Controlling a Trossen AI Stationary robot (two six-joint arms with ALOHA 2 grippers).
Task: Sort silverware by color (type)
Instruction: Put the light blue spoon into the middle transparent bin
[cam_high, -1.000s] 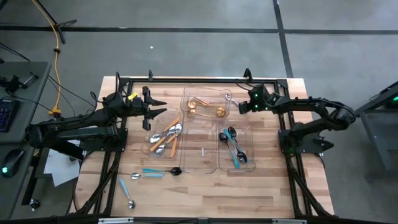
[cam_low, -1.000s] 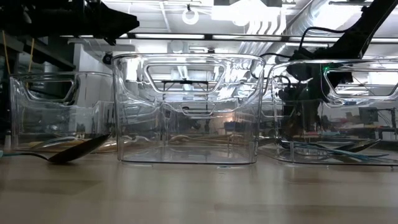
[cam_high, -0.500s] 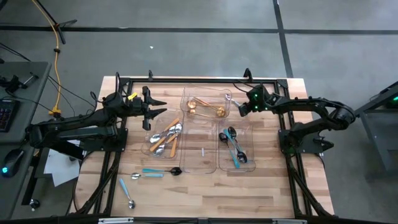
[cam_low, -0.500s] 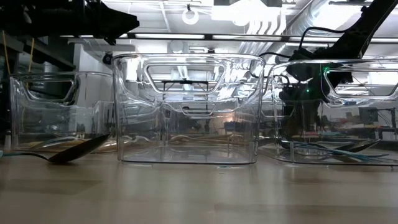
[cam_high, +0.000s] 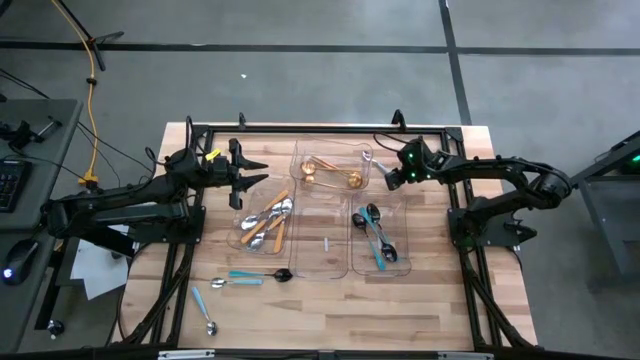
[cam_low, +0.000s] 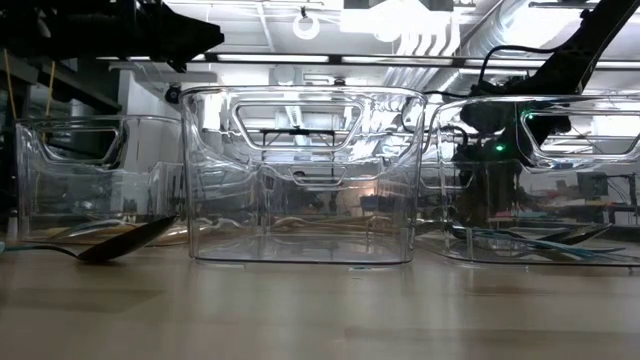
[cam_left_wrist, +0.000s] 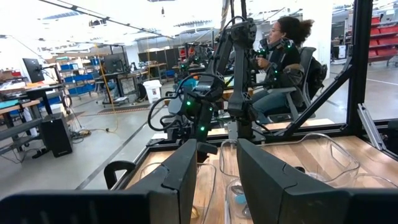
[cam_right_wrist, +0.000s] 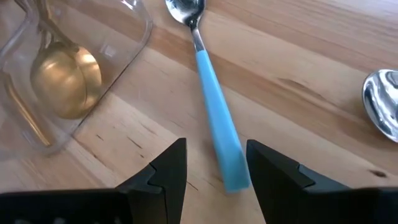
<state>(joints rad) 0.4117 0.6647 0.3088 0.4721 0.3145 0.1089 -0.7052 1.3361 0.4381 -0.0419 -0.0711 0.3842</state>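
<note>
The right tool (cam_right_wrist: 211, 163), released, hovers over a blue spoon (cam_right_wrist: 214, 118) on the bench (cam_right_wrist: 311, 81), just beside the gold tray (cam_high: 330, 170). Left tool (cam_high: 252, 178), released, waits left of it.

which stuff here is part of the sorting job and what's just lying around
Job:
gold spoons in the back tray
orange-handled pieces in the left tray
teal-handled pieces in the right tray
light-blue spoons loose on the table

Lying about:
clear trays
yellow cable on the floor
seated person behind the table
</note>
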